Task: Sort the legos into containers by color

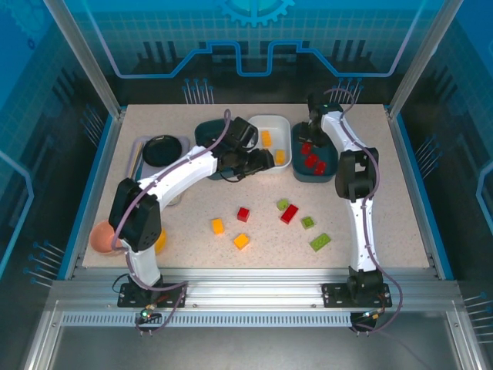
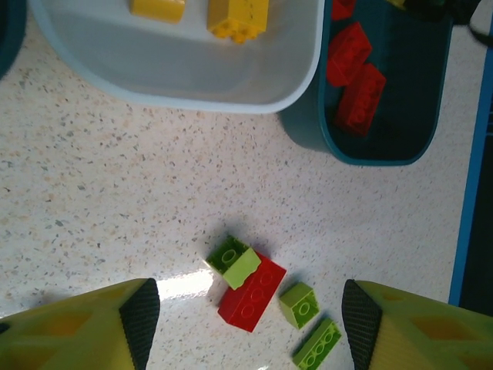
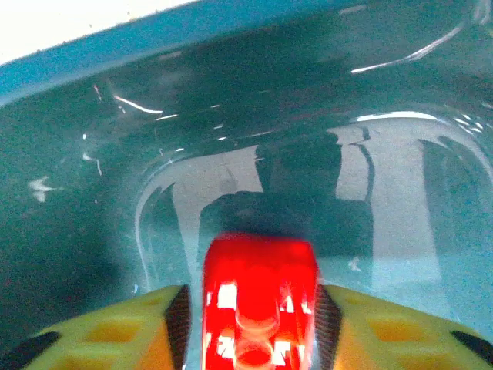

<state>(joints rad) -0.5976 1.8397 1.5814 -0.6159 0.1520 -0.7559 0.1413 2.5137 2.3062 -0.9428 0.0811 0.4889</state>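
My left gripper [image 1: 266, 159] [image 2: 250, 312] hangs open and empty over the table, just in front of the white tray [image 1: 281, 123] [image 2: 192, 85], which holds yellow bricks [image 1: 266, 138] [image 2: 237, 15]. Beneath it lie a red brick [image 2: 252, 291] with a green one [image 2: 233, 260] leaning on it, plus two more green bricks [image 2: 299, 303] [image 2: 317, 345]. My right gripper [image 1: 310, 132] [image 3: 254, 327] is down inside the right teal tray [image 1: 333, 173] [image 3: 231, 116]. A blurred red brick [image 3: 260, 293] sits between its parted fingers, with a gap on the left side. Other red bricks [image 1: 312, 162] [image 2: 360, 96] lie in that tray.
Another teal tray [image 1: 206, 131] sits left of the white one, half hidden by my left arm, beside a black round dish [image 1: 164, 149]. Loose bricks lie mid-table: red [image 1: 243, 213], yellow [image 1: 218, 226], orange [image 1: 241, 241], green [image 1: 320, 242]. A pink cup rests at the left edge.
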